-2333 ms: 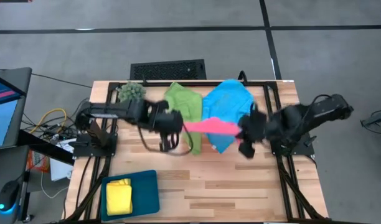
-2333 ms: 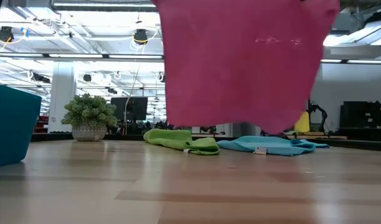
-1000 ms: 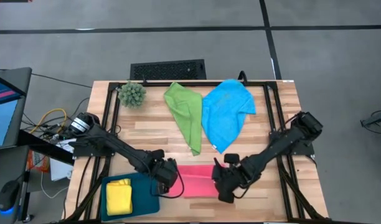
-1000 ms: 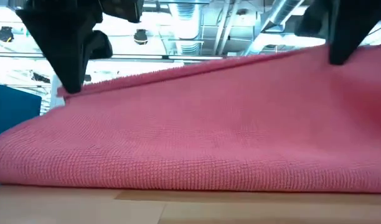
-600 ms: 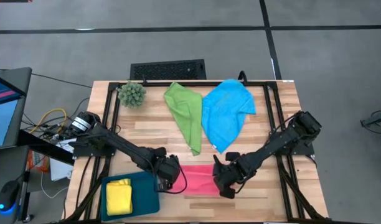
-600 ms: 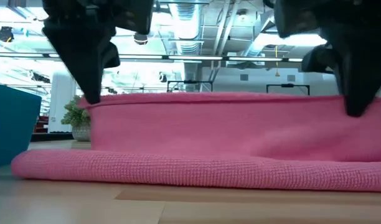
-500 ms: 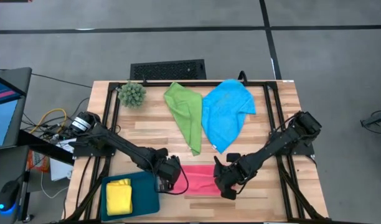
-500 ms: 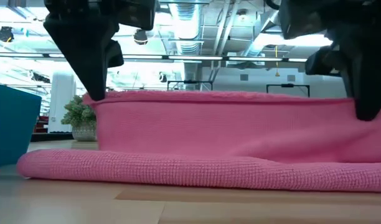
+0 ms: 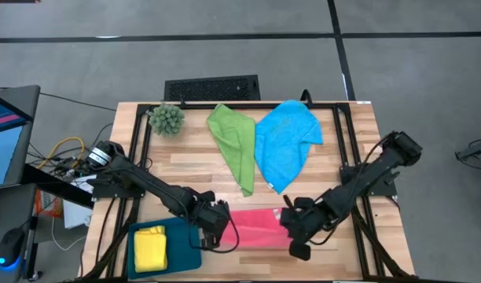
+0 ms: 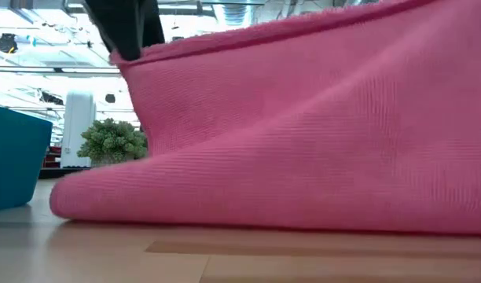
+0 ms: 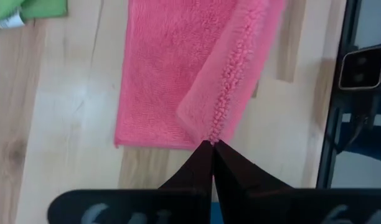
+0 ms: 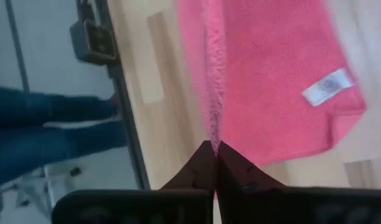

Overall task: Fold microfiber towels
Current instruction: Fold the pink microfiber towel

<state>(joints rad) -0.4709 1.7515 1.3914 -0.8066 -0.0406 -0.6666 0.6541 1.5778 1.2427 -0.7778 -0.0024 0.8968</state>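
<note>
The left claw (image 9: 219, 226) was clenched on one edge of the soft pink microfiber towel (image 9: 260, 229), and I had the right claw (image 9: 293, 226) pinched on the opposite end of that same edge; each wrist view showed the dark fingertips (image 11: 210, 157) closed tight on the fringe, the edge lifted and doubled back over the part still lying on the pale wooden slatted table (image 9: 319, 149). That pink towel sat just beside the rigid dark teal rectangular tray (image 9: 185, 244), between the two claws. From the low view it filled nearly everything, its lower fold resting on the table and its upper edge rising on a slant. A folded yellow microfiber towel (image 9: 150, 248) lay inside the tray. Well beyond the tray, the limp green microfiber towel (image 9: 234, 143) and the crumpled bright blue microfiber towel (image 9: 284, 141) lay side by side, touching, with the small spiky green plant (image 9: 167, 118) farther off toward the table's back corner. In the right wrist view I saw a person's blue trouser legs (image 12: 47, 130) off the table.
</note>
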